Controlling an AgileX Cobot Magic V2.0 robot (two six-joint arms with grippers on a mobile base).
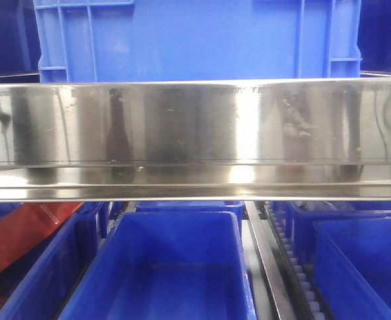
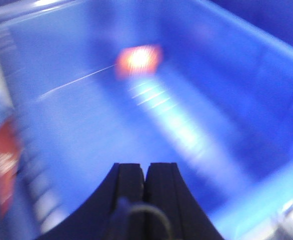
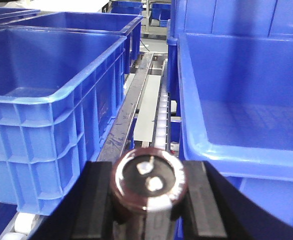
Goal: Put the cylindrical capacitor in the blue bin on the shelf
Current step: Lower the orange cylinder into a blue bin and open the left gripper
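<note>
My right gripper (image 3: 149, 192) is shut on the cylindrical capacitor (image 3: 149, 181), a dark brown cylinder whose silvery-rimmed end with two terminals faces the camera. It is held over the steel rail and roller track between two blue bins: one on the left (image 3: 51, 100) and one on the right (image 3: 246, 120). My left gripper (image 2: 145, 172) is shut and empty, pointing into a blue bin (image 2: 196, 90); that view is blurred. The shelf's broad steel front rail (image 1: 195, 127) crosses the front view, with blue bins (image 1: 182, 267) below it. Neither gripper shows in the front view.
A large blue crate (image 1: 195, 40) stands on the tier above the rail. A red-orange object (image 1: 22, 233) lies at the lower left, and an orange blur (image 2: 139, 60) shows inside the left wrist view's bin. A white roller track (image 3: 161, 120) runs between the bins.
</note>
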